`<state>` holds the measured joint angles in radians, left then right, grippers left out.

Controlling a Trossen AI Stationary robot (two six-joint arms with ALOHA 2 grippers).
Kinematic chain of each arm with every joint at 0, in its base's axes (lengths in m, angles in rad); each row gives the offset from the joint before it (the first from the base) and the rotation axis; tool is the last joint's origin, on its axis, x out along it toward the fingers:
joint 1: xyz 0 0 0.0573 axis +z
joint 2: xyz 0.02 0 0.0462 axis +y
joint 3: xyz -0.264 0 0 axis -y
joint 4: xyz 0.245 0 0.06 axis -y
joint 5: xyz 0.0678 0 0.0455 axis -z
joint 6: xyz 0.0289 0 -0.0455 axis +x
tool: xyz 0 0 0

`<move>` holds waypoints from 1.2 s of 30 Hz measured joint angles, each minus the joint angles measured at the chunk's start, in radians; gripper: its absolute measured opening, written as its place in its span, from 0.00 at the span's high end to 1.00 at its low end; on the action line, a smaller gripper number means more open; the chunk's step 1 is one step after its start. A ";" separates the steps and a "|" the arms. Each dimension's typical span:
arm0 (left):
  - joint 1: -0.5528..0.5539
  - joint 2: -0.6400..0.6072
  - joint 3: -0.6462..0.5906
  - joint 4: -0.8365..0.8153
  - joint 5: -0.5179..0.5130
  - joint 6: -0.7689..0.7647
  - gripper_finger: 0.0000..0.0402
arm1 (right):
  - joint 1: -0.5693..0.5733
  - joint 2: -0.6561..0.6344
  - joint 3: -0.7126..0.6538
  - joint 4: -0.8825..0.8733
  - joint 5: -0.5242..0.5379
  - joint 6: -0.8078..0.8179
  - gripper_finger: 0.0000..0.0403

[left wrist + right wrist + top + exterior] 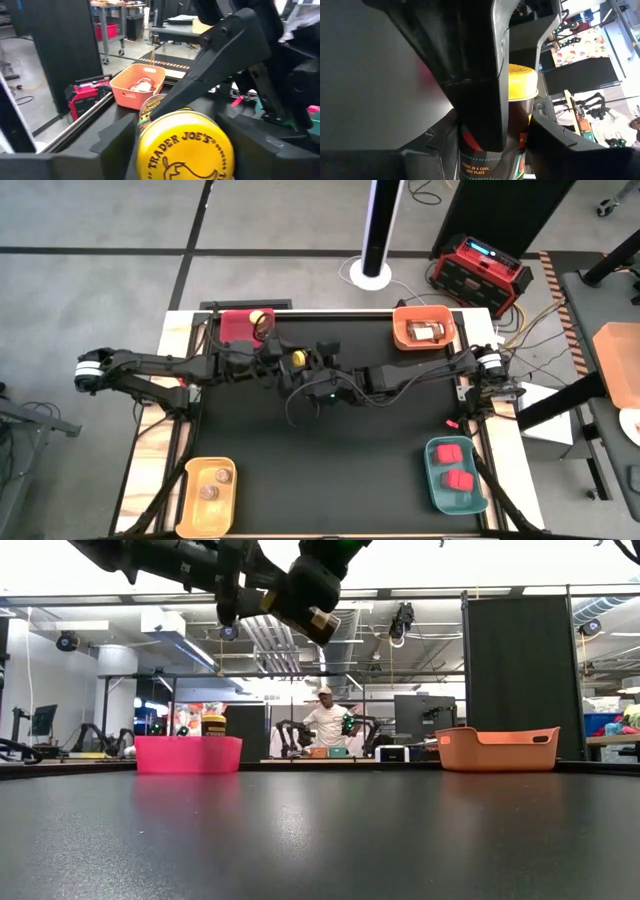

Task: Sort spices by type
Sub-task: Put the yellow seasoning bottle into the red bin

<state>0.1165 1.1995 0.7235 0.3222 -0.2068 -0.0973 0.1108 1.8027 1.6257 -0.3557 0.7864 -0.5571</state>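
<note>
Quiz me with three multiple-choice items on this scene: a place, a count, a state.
1. The red blocks lie in:
A. the teal bin
B. the red bin
C. the orange bin

2. Round jars in the yellow bin:
A. one
B. two
C. four

3. The mid-table yellow-lidded jar is:
A. lying flat
B. held in the air
C. in the orange bin

Answers:
1. A: both blocks sit in the teal bin.
2. B: two show in the high view.
3. B: the low view shows it aloft.
</note>
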 joint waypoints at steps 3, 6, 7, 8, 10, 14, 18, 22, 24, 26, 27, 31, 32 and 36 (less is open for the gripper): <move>0.000 0.000 0.000 0.000 0.015 0.001 0.45 | 0.000 0.000 0.000 -0.002 0.001 0.004 0.56; 0.001 0.000 0.000 0.000 0.015 -0.008 0.48 | 0.000 0.000 0.000 -0.002 0.001 0.012 0.56; 0.001 0.000 0.000 0.000 0.015 -0.010 0.48 | 0.000 0.000 0.000 -0.003 0.001 0.015 0.56; 0.001 0.000 0.000 0.000 0.016 -0.011 0.48 | 0.000 0.000 0.000 -0.003 0.001 0.019 0.56; 0.001 0.000 0.000 -0.001 0.016 -0.014 0.48 | 0.000 0.000 -0.001 -0.003 0.000 0.029 0.54; 0.004 -0.006 0.028 -0.064 0.012 -0.006 0.46 | 0.000 0.000 -0.001 -0.002 -0.003 0.073 0.48; 0.017 -0.015 0.114 -0.256 -0.049 0.016 0.46 | 0.000 0.000 -0.001 -0.001 0.004 0.120 0.40; 0.045 -0.016 0.228 -0.483 -0.115 0.055 0.47 | 0.000 0.000 -0.001 -0.009 0.002 0.160 0.32; 0.071 -0.017 0.272 -0.580 -0.129 0.081 0.47 | 0.000 0.000 0.000 -0.013 0.015 0.180 0.30; 0.114 -0.017 0.315 -0.694 -0.126 0.089 0.47 | -0.001 0.000 0.002 -0.033 0.041 0.203 0.28; 0.144 -0.017 0.338 -0.753 -0.125 0.089 0.47 | -0.002 0.000 0.002 -0.046 0.054 0.216 0.27; 0.290 -0.014 0.404 -0.972 -0.128 0.088 0.47 | -0.006 0.000 0.002 -0.106 0.078 0.266 0.26; 0.328 -0.013 0.413 -1.006 -0.128 0.088 0.47 | -0.008 0.000 0.002 -0.118 0.078 0.277 0.27; 0.471 -0.013 0.448 -1.107 -0.095 0.089 0.47 | -0.018 -0.001 0.002 -0.147 0.077 0.304 0.29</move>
<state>0.5878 1.1866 1.1714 -0.7848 -0.3015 -0.0086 0.0928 1.8015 1.6279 -0.5023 0.8639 -0.2531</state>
